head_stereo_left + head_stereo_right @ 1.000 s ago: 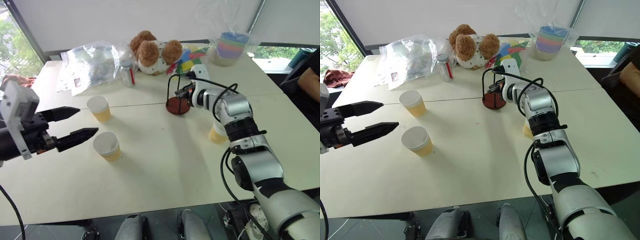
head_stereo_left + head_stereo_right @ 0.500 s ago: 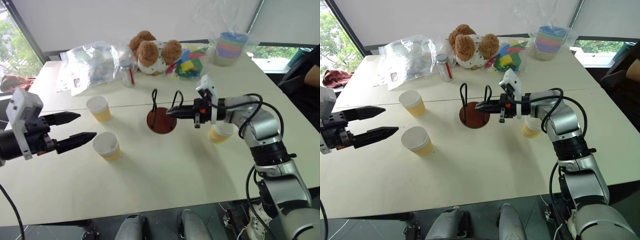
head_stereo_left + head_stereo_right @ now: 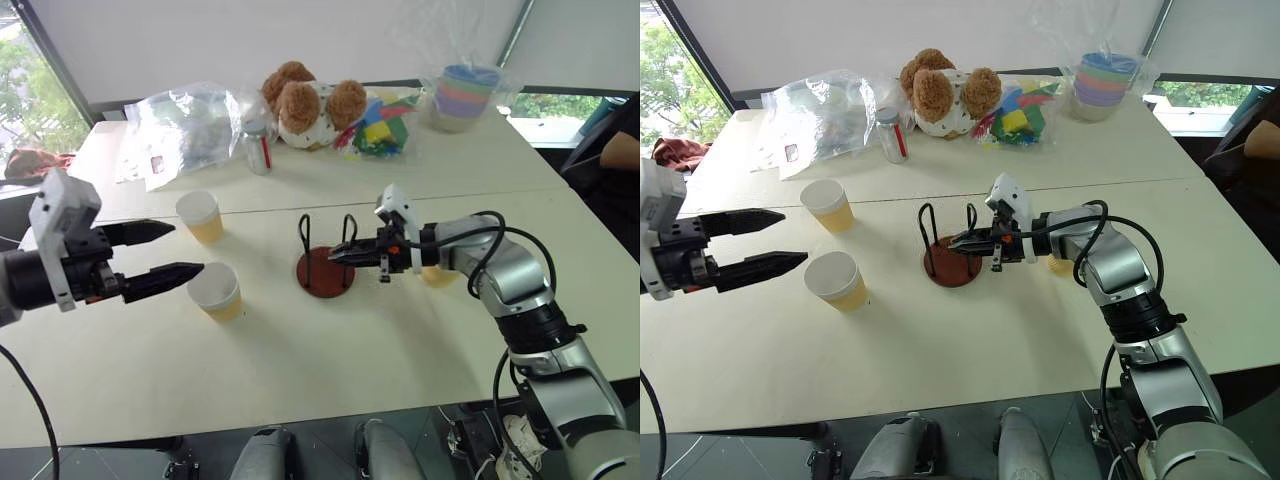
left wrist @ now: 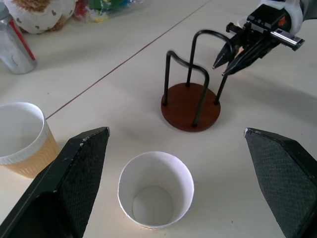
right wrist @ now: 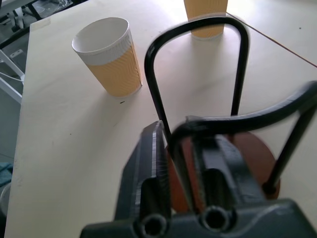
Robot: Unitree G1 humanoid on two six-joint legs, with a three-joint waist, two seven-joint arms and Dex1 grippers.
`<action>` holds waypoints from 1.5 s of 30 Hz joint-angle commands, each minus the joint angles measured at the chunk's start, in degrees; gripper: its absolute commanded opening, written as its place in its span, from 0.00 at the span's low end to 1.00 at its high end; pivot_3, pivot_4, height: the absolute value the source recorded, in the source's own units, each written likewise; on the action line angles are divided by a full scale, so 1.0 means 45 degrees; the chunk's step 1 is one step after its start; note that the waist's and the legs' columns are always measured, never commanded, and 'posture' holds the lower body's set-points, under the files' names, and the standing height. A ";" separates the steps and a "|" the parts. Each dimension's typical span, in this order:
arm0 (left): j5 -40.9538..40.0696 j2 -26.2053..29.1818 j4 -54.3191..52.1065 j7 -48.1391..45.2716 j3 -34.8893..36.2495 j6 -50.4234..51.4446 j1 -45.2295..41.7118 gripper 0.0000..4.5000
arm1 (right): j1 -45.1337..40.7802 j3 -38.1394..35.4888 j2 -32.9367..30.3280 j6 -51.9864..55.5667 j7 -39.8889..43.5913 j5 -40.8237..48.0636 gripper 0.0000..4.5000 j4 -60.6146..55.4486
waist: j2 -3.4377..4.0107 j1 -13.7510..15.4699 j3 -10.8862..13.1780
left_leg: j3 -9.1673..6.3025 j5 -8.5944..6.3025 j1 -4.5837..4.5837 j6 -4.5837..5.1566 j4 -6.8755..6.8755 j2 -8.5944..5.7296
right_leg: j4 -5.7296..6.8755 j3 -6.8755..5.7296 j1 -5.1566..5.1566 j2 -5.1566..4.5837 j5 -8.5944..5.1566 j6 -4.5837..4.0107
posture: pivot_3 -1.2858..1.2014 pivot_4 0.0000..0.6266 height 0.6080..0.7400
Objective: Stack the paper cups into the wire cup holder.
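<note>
The wire cup holder (image 3: 323,270), black wire loops on a red-brown disc, stands upright mid-table. My right gripper (image 3: 341,256) reaches in from the right. Its fingers (image 5: 151,163) stand a little apart on either side of one wire upright, open. Two paper cups (image 3: 200,216) (image 3: 216,291) stand left of the holder, both upright with white insides. A third paper cup (image 3: 1057,266) is mostly hidden behind my right forearm. My left gripper (image 3: 185,250) hovers open at the left, its tips just short of the nearer cup (image 4: 155,189).
Along the far side of the table lie a clear plastic bag (image 3: 185,125), a small bottle (image 3: 258,148), a teddy bear (image 3: 305,105), colourful toys (image 3: 375,128) and pastel bowls in plastic (image 3: 462,95). A person's arm (image 3: 620,150) shows at the right edge.
My right gripper pulled the holder from the far side toward the table's middle and set it down upright; its fingers have since parted. The left gripper has stayed put.
</note>
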 commanded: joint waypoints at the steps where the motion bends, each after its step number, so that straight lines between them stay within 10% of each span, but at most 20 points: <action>1: -0.0311 0.0187 -0.0232 0.0070 -0.0049 0.0155 -0.0353 1.00 | -0.0095 -0.0084 -0.0209 -0.0111 0.0051 -0.0079 0.62 -0.0501 | 0.0000 0.0002 0.0000 | 0.0000 0.0000 0.0000 0.0000 0.0000 0.0000 | 0.0000 0.0000 0.0000 0.0000 0.0000 0.0000 | 0.52 0.24 1.00; 5: -0.0370 0.0379 -0.0190 -0.0217 -0.0465 0.0190 -0.0694 1.00 | -0.0263 -0.0128 -0.0865 0.0129 0.0528 -0.0060 0.99 -0.0800 | -0.0001 0.0032 0.0000 | 0.0000 -0.0001 0.0000 0.0002 0.0002 -0.0001 | 0.0001 0.0000 0.0003 0.0001 0.0000 0.0000 | 0.52 0.24 1.00; 15: 0.0475 0.0461 -0.0286 -0.1759 -0.3189 -0.0701 -0.1695 1.00 | -0.0753 -0.0587 -0.4299 0.3140 0.1777 0.0815 0.99 -0.2672 | 0.0000 0.0040 0.0001 | 0.0002 -0.0028 -0.0002 0.0050 0.0003 -0.0002 | -0.0013 -0.0002 0.0007 0.0004 -0.0001 -0.0002 | 0.52 0.24 1.00; 24: 0.2518 0.1131 -0.0814 -0.3100 -0.4842 -0.1992 -0.2108 1.00 | -0.1322 0.0441 -0.6746 0.0853 0.2867 -0.1658 0.99 -0.0521 | -0.0002 0.0075 0.0005 | 0.0011 -0.0036 -0.0006 0.0065 0.0010 -0.0008 | -0.0023 -0.0017 0.0009 0.0027 -0.0001 -0.0001 | 0.52 0.24 1.00; 45: 0.2808 0.0308 -0.0872 -0.2771 -0.4593 -0.2106 -0.1994 1.00 | -0.0404 0.0568 -0.6792 0.0363 0.3575 -0.2871 0.99 -0.0072 | 0.0004 0.0056 0.0014 | 0.0022 -0.0041 -0.0005 0.0082 0.0027 -0.0005 | -0.0014 -0.0012 0.0016 0.0037 -0.0002 0.0007 | 0.52 0.24 1.00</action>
